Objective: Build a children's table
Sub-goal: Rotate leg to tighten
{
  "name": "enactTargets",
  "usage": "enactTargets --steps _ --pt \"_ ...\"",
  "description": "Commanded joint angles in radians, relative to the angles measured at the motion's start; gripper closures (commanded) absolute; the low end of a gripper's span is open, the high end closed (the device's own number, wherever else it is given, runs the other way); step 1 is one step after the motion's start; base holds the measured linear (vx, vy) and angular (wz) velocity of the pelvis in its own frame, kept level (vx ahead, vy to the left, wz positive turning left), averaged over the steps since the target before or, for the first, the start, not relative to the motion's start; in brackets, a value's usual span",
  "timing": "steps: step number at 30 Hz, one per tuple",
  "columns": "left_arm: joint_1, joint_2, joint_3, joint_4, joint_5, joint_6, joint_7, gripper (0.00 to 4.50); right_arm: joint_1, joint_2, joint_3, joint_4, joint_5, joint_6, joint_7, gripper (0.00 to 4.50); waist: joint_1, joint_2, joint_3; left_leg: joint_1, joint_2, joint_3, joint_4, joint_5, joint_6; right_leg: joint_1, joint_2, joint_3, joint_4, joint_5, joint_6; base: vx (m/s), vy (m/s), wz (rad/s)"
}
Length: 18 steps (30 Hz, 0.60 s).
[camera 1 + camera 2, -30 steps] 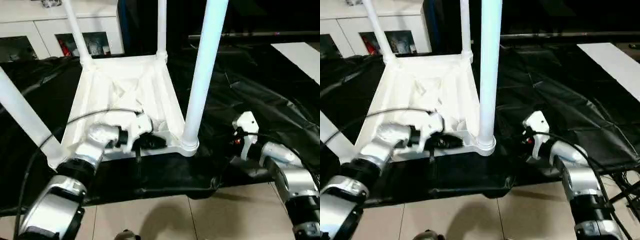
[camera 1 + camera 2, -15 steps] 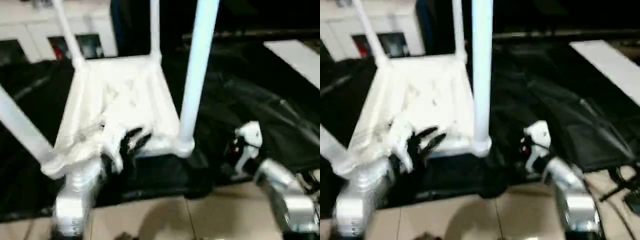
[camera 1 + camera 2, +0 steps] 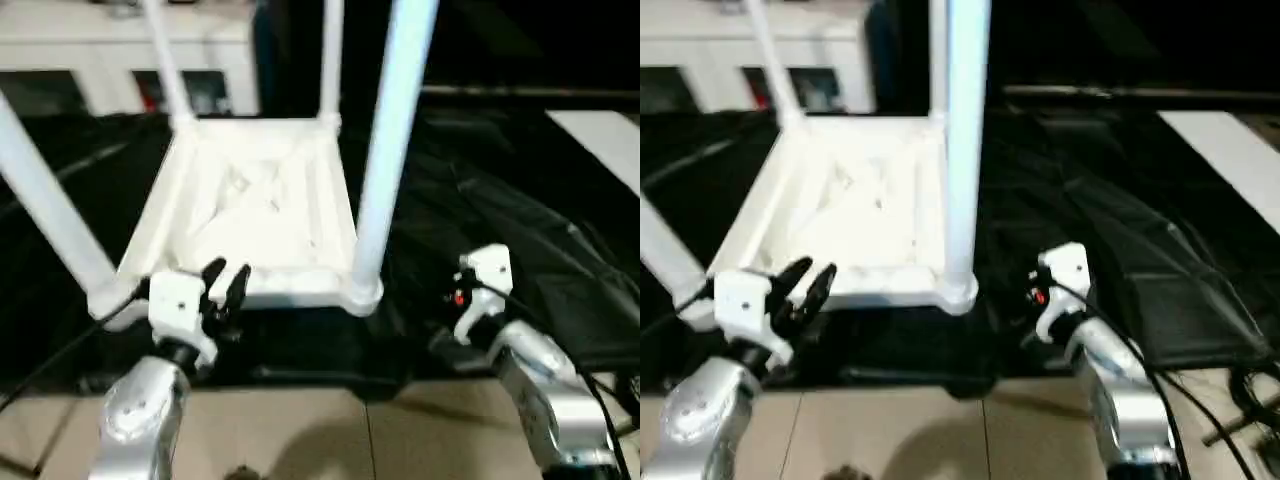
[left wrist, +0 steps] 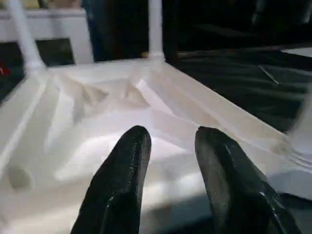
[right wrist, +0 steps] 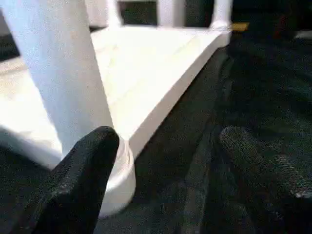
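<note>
Change since a second ago: the left hand (image 3: 224, 283), then reaching in over the near rim of the white plastic rectangular tabletop (image 3: 262, 215), has drawn back off it and now sits just in front of the near edge, its two black fingers (image 4: 127, 165) parted with nothing between them. The right hand (image 5: 165, 161) has hardly moved; its fingers stand wide apart, empty, on either side of open black cloth.

Item, left: long white tapered tube leg, near-left (image 3: 50, 205), seated in its corner socket and leaning outward.

Item, centre: tabletop, upside down on the black-draped bench (image 3: 520, 200), ribbed underside facing up. Far-left leg (image 3: 165, 60) and far-right leg (image 3: 331, 55) both stand in their round corner sockets.

Item, right of centre: near-right leg (image 3: 390, 140), upright, foot in the near-right socket (image 3: 364, 295). In the right wrist view, its base sits just beside one finger, not touched.

Reading for the task: all four legs are in place and both hands are off the piece, so assembly looks complete or nearly so. Judged remaining: confirming each leg is pushed fully home, and turning the table onto its legs.

Item, background left: white cabinet (image 3: 120, 40) with glass-fronted compartments.

Brands, labels, writing: none legible anywhere. A small red light glows on the right wrist housing (image 3: 457, 297); no text beside it can be read.
</note>
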Motion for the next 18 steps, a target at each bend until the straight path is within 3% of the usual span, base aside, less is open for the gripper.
enactTargets --steps 1,2,3,4,5,6,7,8,9,10,11,12,13,14,15,16,17,18 --pt "0.010 0.015 -0.008 -0.033 0.003 0.013 0.011 2.61 -0.008 0.002 0.023 0.001 0.004 0.006 0.030 0.73 0.046 -0.041 -0.039 -0.026 -0.001 -0.006 -0.054 -0.092 0.063 0.059 -0.188 0.194 -0.184 -0.604 0.224 0.027 -0.156 0.17" --pt "0.025 0.026 -0.021 -0.043 0.007 0.015 0.014 2.61 -0.008 0.000 0.020 0.003 0.004 0.007 0.033 0.73 0.062 -0.029 -0.050 -0.035 0.008 -0.034 -0.044 -0.088 0.091 0.082 -0.237 0.226 -0.180 -0.474 0.144 -0.028 -0.107 0.24" --pt "0.029 0.027 -0.023 -0.045 0.009 0.016 0.017 2.61 -0.008 -0.002 0.018 0.004 0.007 0.008 0.034 0.73 0.062 -0.029 -0.050 -0.035 0.008 -0.034 -0.044 -0.088 0.091 0.082 -0.237 0.226 -0.180 -0.474 0.144 -0.028 -0.107 0.24" --pt "0.032 0.030 -0.023 -0.046 0.011 0.019 0.020 2.61 -0.007 -0.007 0.015 0.005 0.010 0.008 0.037 0.73 0.073 -0.033 -0.042 -0.031 -0.007 -0.048 -0.004 -0.088 0.065 0.069 -0.238 0.244 -0.188 -0.350 0.004 -0.033 -0.079 0.19" --pt "0.032 0.031 -0.021 -0.043 0.011 0.018 0.020 2.61 -0.007 -0.009 0.012 0.005 0.010 0.006 0.038 0.73 0.085 -0.030 -0.040 -0.038 -0.020 -0.056 0.009 -0.062 0.024 0.073 -0.223 0.226 -0.185 -0.324 -0.037 0.000 0.000 0.00" --pt "0.031 0.031 -0.018 -0.041 0.015 0.024 0.024 2.61 -0.008 -0.010 0.010 0.006 0.011 0.002 0.037 0.73 0.094 -0.026 -0.035 -0.032 -0.023 -0.058 0.006 -0.047 0.011 0.063 -0.209 0.215 -0.189 -0.316 -0.060 0.000 0.000 0.00" --pt "0.027 0.039 -0.019 -0.037 0.021 0.028 0.020 2.61 -0.010 -0.011 0.007 0.006 0.014 0.001 0.036 0.73 0.101 -0.024 -0.029 -0.016 -0.018 -0.056 -0.015 -0.022 0.004 0.051 -0.183 0.194 -0.198 -0.328 -0.114 0.000 0.000 0.00" --pt "0.024 0.043 -0.018 -0.034 0.023 0.034 0.017 2.61 -0.011 -0.011 0.006 0.007 0.015 -0.001 0.035 0.73 0.106 -0.013 -0.028 -0.002 -0.007 -0.056 -0.041 -0.009 0.007 0.044 -0.167 0.178 -0.200 -0.344 -0.140 -0.049 0.098 0.16" --pt "0.017 0.049 -0.016 -0.027 0.029 0.031 0.017 2.61 -0.013 -0.011 0.007 0.007 0.016 -0.005 0.035 0.73 0.107 -0.006 -0.027 0.013 0.004 -0.049 -0.076 0.002 0.018 0.039 -0.144 0.153 -0.203 -0.367 -0.152 -0.049 0.098 0.16" --pt "0.002 0.066 -0.014 -0.013 0.020 0.032 0.004 2.61 -0.018 -0.010 0.010 0.008 0.016 -0.006 0.034 0.73 0.080 0.016 -0.021 0.056 0.074 -0.040 -0.181 -0.145 0.071 0.004 -0.062 0.086 -0.171 -0.371 -0.138 -0.058 0.153 0.17" --pt "-0.004 0.075 -0.014 -0.007 0.011 0.035 -0.006 2.61 -0.020 -0.009 0.011 0.007 0.015 -0.004 0.033 0.73 0.073 0.036 -0.046 0.078 0.111 -0.055 -0.198 -0.207 0.077 0.003 -0.047 0.072 -0.143 -0.305 -0.128 -0.070 0.152 0.21" --pt "-0.009 0.083 -0.013 -0.003 0.000 0.043 -0.017 2.41 -0.022 -0.007 0.012 0.006 0.015 0.000 0.031 0.73 0.056 0.049 -0.051 0.076 0.155 -0.059 -0.223 -0.354 0.059 -0.002 -0.051 0.065 -0.111 -0.179 -0.113 -0.070 0.152 0.21" --pt "-0.026 0.099 -0.007 0.013 -0.038 0.054 -0.045 2.31 -0.021 0.001 0.005 0.005 0.029 0.004 0.033 0.73 0.039 0.053 -0.046 0.060 0.158 -0.049 -0.242 -0.474 0.000 0.005 -0.057 0.064 -0.101 -0.103 -0.097 -0.054 0.125 0.19" --pt "-0.046 0.111 0.002 0.033 -0.056 0.062 -0.057 2.26 -0.019 0.010 -0.004 0.002 0.049 0.011 0.036 0.56 0.029 0.046 -0.037 0.063 0.131 -0.026 -0.245 -0.575 -0.054 0.002 -0.069 0.071 -0.124 -0.147 -0.085 -0.036 0.107 0.14" --pt "-0.056 0.116 0.006 0.043 -0.059 0.062 -0.059 2.22 -0.018 0.014 -0.008 0.000 0.059 0.015 0.038 0.46 0.029 0.046 -0.037 0.063 0.131 -0.026 -0.245 -0.575 -0.054 0.002 -0.069 0.071 -0.124 -0.147 -0.085 -0.036 0.107 0.14" --pt "-0.079 0.124 0.017 0.064 -0.066 0.068 -0.059 2.22 -0.015 0.020 -0.015 -0.005 0.074 0.021 0.039 0.46 0.020 0.028 -0.031 0.071 0.098 -0.009 -0.232 -0.600 -0.087 -0.002 -0.090 0.080 -0.156 -0.281 -0.069 -0.038 0.091 0.07" --pt "-0.111 0.136 0.035 0.093 -0.061 0.081 -0.048 1.97 -0.009 0.022 -0.019 -0.015 0.081 0.025 0.039 0.29 0.014 0.022 -0.029 0.063 0.084 -0.005 -0.225 -0.562 -0.106 0.000 -0.113 0.085 -0.178 -0.465 -0.024 -0.036 0.072 -0.01" --pt "-0.124 0.140 0.044 0.101 -0.071 0.089 -0.052 1.87 -0.003 0.019 -0.018 -0.022 0.080 0.024 0.040 0.20 0.010 0.018 -0.029 0.059 0.084 -0.005 -0.224 -0.542 -0.106 0.002 -0.117 0.086 -0.181 -0.487 -0.012 -0.036 0.072 -0.01"
